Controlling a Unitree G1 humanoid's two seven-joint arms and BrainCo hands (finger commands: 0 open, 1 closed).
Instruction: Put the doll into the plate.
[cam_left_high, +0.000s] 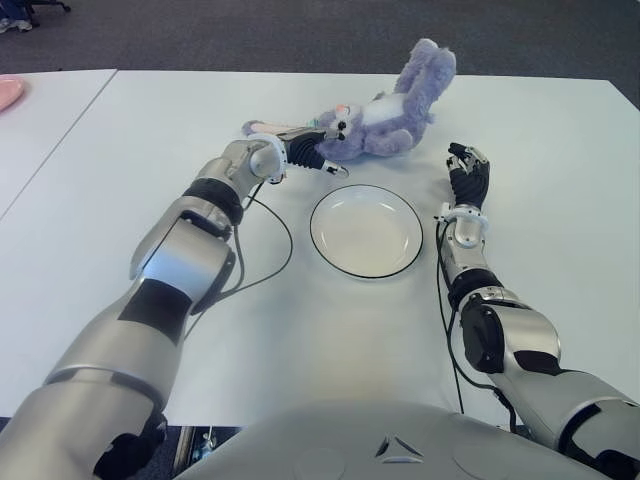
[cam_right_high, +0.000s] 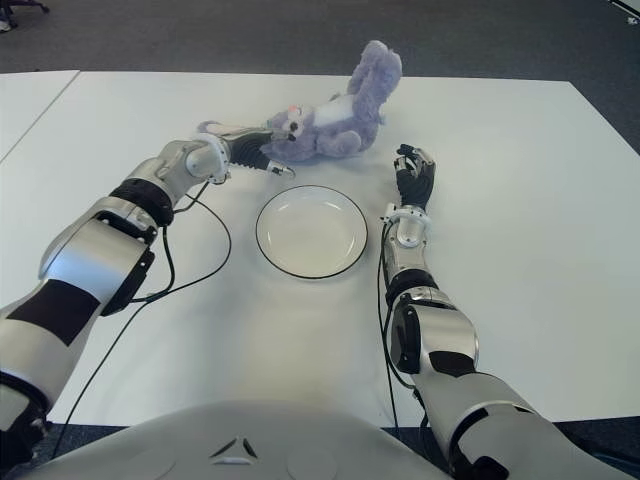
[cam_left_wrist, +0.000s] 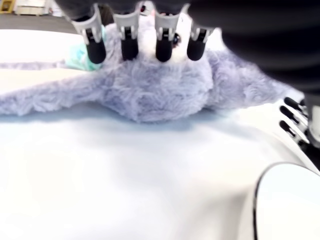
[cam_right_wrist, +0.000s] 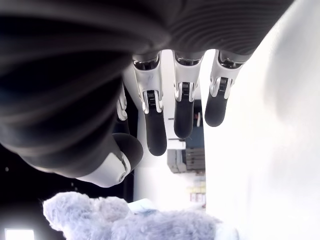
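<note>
A purple plush doll lies on the white table just beyond the white, dark-rimmed plate. My left hand is at the doll's head end, left of and beyond the plate. Its fingers are stretched out over the top of the fur and the thumb sits below the head, not closed around it. The doll still lies on the table. My right hand shows to the right of the plate with its fingers relaxed and holding nothing.
Black cables trail from both arms across the table beside the plate. A second white table joins on the left, with a pink object at its far corner. Dark floor lies beyond the far table edge.
</note>
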